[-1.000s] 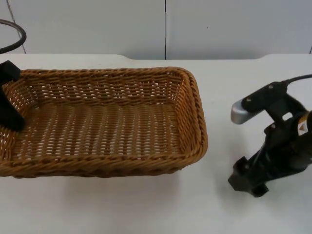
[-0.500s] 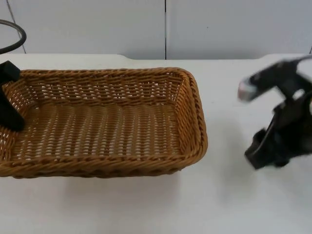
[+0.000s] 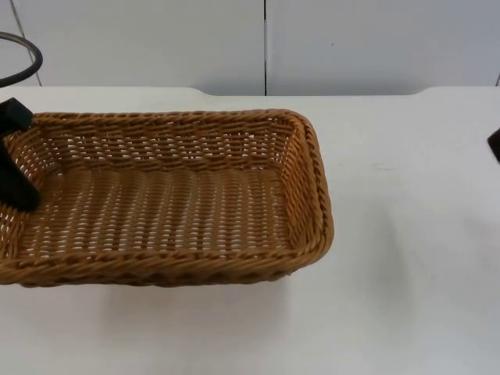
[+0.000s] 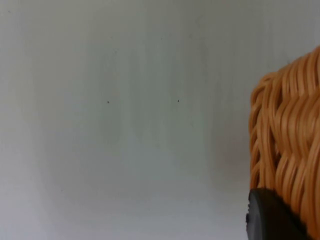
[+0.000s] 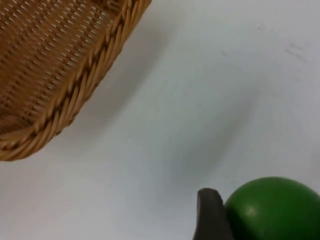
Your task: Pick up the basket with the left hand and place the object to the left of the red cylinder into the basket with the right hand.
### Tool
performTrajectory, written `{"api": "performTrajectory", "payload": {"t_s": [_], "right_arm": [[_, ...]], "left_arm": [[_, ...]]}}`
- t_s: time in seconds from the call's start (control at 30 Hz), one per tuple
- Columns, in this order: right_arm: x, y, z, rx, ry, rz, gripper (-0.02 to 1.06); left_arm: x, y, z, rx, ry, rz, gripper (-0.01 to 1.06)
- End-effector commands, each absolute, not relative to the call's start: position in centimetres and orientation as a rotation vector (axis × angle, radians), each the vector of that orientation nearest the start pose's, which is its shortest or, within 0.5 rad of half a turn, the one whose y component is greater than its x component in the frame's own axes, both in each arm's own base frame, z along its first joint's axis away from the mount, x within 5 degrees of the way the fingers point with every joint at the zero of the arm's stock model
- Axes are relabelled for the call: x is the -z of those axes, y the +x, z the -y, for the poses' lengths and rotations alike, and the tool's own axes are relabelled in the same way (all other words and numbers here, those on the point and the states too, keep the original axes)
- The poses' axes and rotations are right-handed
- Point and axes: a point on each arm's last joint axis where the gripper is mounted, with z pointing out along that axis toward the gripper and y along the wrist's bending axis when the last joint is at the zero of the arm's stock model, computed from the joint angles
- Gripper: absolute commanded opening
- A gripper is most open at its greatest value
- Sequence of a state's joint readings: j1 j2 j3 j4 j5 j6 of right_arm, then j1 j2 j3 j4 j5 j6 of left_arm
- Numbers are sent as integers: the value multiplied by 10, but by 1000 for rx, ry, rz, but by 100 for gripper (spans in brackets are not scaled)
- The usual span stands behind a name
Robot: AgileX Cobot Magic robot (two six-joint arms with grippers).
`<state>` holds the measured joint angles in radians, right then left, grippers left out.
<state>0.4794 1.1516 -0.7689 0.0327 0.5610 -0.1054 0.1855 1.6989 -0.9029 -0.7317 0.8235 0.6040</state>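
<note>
Left gripper fingers clamped the basket rim at its left end, right gripper fingers held a green ball beside the basket over the surface; loose pinch could drop it short.

Left gripper matte black, blocky; fingertip rounded.

One basket stands on the one table. One green ball lies beside a black fingertip in the right wrist view. Two end effectors are partly visible: the left end effector at the basket's left rim, the right end effector at the table's right edge.
</note>
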Motion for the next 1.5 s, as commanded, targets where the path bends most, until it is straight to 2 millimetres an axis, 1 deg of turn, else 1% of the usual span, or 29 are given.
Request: {"api": "performTrajectory", "payload": {"t_s": [0.0, 0.1, 0.2, 0.23, 0.27, 0.37, 0.47, 0.5, 0.53, 0.57, 0.63, 0.67, 0.7, 0.77, 0.87, 0.9, 0.93, 0.97, 1.03, 1.07, 1.1, 1.13, 1.2, 1.23, 1.33, 1.37, 1.47], "right_arm": [[-283, 198, -107, -209, -686, -2354, 0], [-288, 203, -110, -210, -696, -2367, 0], [-293, 213, -128, -224, -753, -2362, 0], [-297, 218, -139, -237, -783, -2347, 0], [-297, 218, -139, -237, -783, -2347, 0], [-298, 231, -175, -265, -883, -2320, 0], [-292, 247, -211, -282, -962, -2316, 0], [-292, 247, -211, -282, -962, -2316, 0], [-289, 252, -221, -286, -982, -2311, 0], [-281, 258, -234, -286, -1011, -2317, 1], [-271, 267, -253, -284, -1063, -2305, 6], [-265, 271, -262, -281, -1087, -2299, 10], [-265, 271, -262, -281, -1087, -2299, 10], [-248, 279, -272, -273, -1109, -2312, 22], [-230, 286, -279, -271, -1110, -2322, 41], [-230, 286, -279, -271, -1110, -2322, 41], [-227, 287, -280, -269, -1112, -2326, 49], [-225, 287, -280, -268, -1114, -2330, 55], [-227, 287, -280, -270, -1111, -2323, 66], [-227, 287, -280, -270, -1111, -2323, 66], [-232, 287, -279, -278, -1097, -2313, 70], [-239, 285, -278, -285, -1089, -2296, 72], [-256, 282, -274, -300, -1069, -2253, 72], [-256, 282, -274, -300, -1069, -2253, 72], [-295, 270, -263, -329, -1034, -2176, 72], [-295, 270, -263, -329, -1034, -2176, 72], [-342, 248, -242, -354, -999, -2090, 72]], "left_arm": [[-178, 295, -9, 736, -120, -2808, 0], [-178, 295, -9, 736, -120, -2808, 0], [-178, 295, -9, 736, -120, -2808, 0], [-178, 295, -9, 736, -120, -2808, 0], [-178, 295, -9, 736, -120, -2808, 0], [-178, 295, -9, 732, -123, -2804, 0], [-178, 295, -9, 730, -124, -2804, 0], [-178, 295, -9, 730, -124, -2804, 0], [-178, 295, -9, 730, -124, -2804, 0], [-178, 295, -9, 730, -124, -2804, 0], [-178, 295, -9, 730, -124, -2804, 0], [-178, 295, -9, 730, -124, -2804, 0], [-178, 295, -9, 730, -124, -2804, 0], [-178, 295, -9, 730, -124, -2804, 0], [-178, 295, -9, 730, -124, -2804, 0], [-178, 295, -9, 730, -124, -2804, 0], [-178, 295, -9, 730, -124, -2804, 0], [-178, 295, -9, 730, -124, -2804, 0], [-178, 295, -9, 730, -124, -2804, 0], [-178, 295, -9, 730, -124, -2804, 0], [-178, 295, -9, 730, -124, -2804, 0], [-178, 295, -9, 730, -124, -2804, 0], [-178, 295, -9, 730, -124, -2804, 0], [-178, 295, -9, 730, -124, -2804, 0], [-178, 295, -9, 729, -122, -2805, 0], [-178, 295, -9, 729, -122, -2805, 0], [-177, 295, -9, 727, -120, -2806, 0]]}}
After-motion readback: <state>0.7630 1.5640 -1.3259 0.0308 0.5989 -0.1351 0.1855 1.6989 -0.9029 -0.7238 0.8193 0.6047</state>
